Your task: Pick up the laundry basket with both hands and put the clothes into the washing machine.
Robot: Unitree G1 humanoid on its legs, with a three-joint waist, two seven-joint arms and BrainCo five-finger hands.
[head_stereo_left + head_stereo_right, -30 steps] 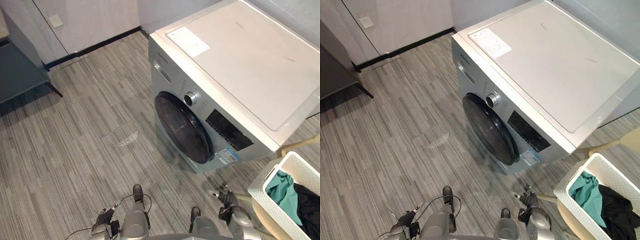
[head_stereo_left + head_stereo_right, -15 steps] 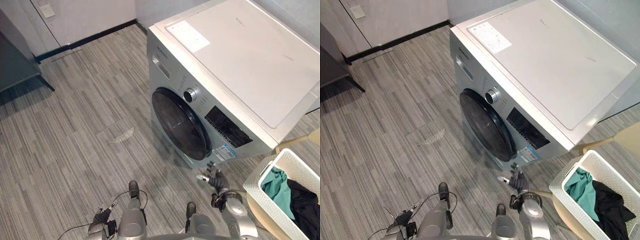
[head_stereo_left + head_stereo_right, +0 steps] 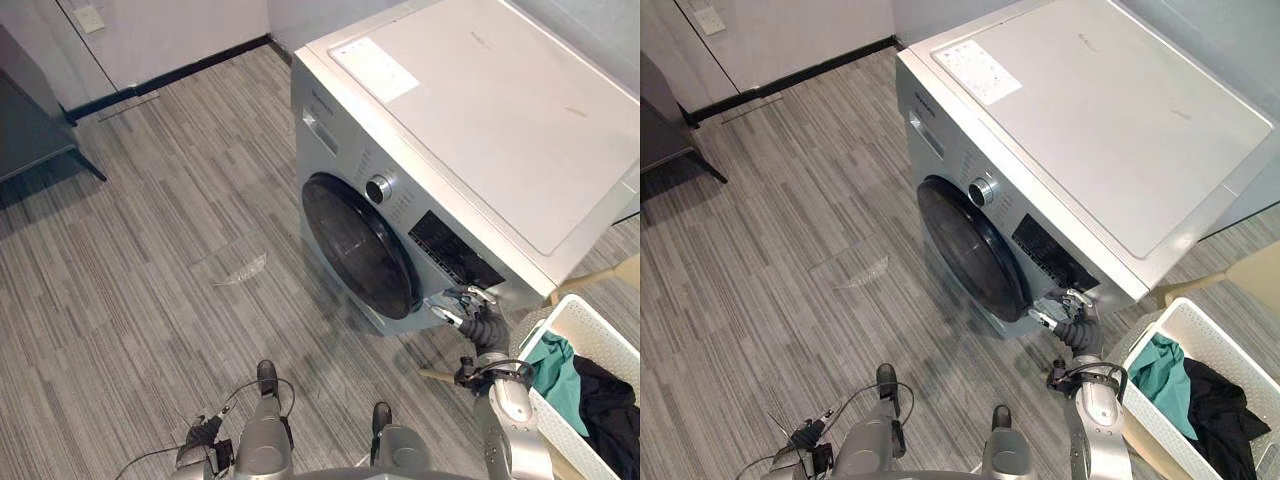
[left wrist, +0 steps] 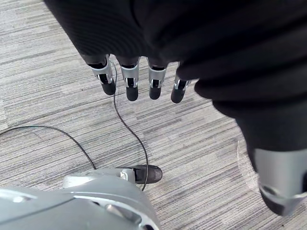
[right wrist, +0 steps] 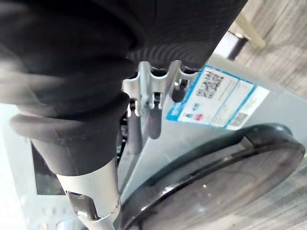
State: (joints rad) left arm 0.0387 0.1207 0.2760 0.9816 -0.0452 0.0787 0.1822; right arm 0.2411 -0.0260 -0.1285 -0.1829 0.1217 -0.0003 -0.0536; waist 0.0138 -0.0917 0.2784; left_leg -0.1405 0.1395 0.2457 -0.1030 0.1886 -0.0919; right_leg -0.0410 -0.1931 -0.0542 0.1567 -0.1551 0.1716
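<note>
A silver front-loading washing machine stands on the right, its dark round door shut. At the lower right is a white laundry basket holding a teal garment and a black garment. My right hand is raised in front of the machine's lower front corner, between the door and the basket. Its fingers are straight, close to the blue-edged label, and hold nothing. My left hand hangs low at the lower left, its fingers straight over the floor.
Striped grey floor stretches wide to the left of the machine. A dark cabinet stands at the far left by the wall. A clear scrap lies on the floor. A beige wooden piece shows beside the basket.
My right hand has risen from near the floor and moved right, up to the machine's front by the label. The left hand has stayed low. The view shifted slightly.
</note>
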